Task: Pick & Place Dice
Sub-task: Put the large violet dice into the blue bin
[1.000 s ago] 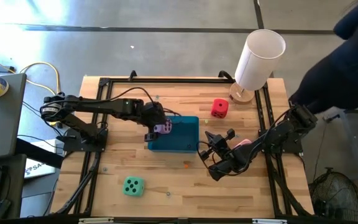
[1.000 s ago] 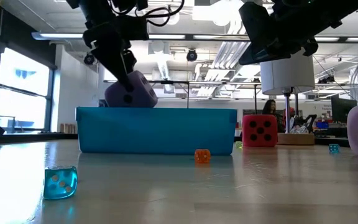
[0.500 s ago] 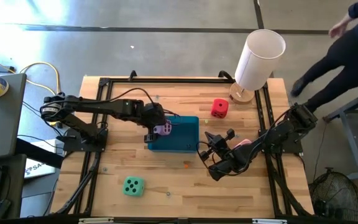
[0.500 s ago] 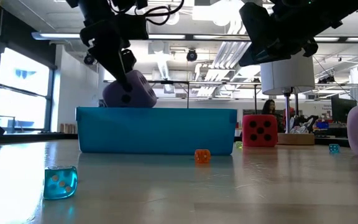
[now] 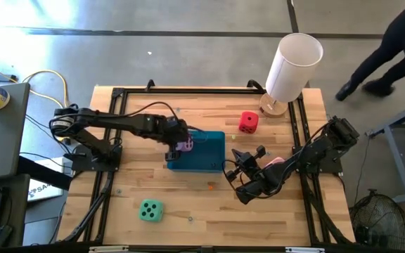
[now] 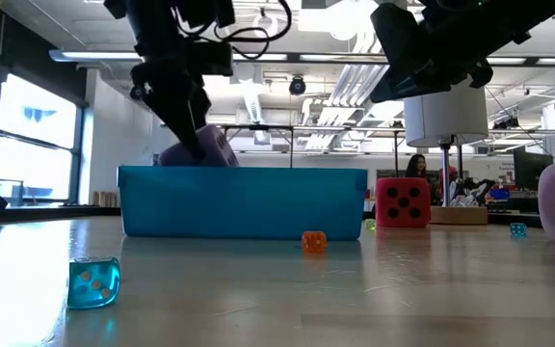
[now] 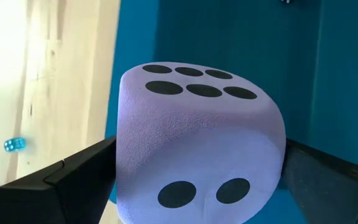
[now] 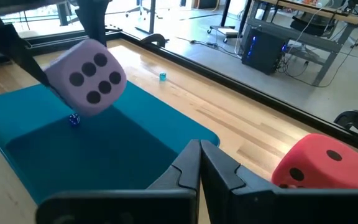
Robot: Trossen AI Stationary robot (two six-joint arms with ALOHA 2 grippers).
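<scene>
Fingers (image 7: 73,180) of the left gripper (image 5: 181,145) press both sides of the lilac die (image 7: 197,149), spread wide around it, over the left end of the teal tray (image 5: 213,163). Compared with a second ago the die sits lower: in the low view only its top (image 6: 200,149) shows above the tray's near wall (image 6: 244,202), and the gripper has come down with it. The left arm reaches in from the table's left edge, bent down at the wrist.

The right gripper (image 5: 232,169) has its fingers (image 8: 188,171) pressed together, empty, hovering just right of the tray, unchanged; its arm stretches from the right edge. The pink die (image 5: 273,161) lies beneath that arm. The red die (image 5: 247,121) rests on the far side right of the tray, and the mint green die (image 5: 150,210) sits near the front left, both where they were.
</scene>
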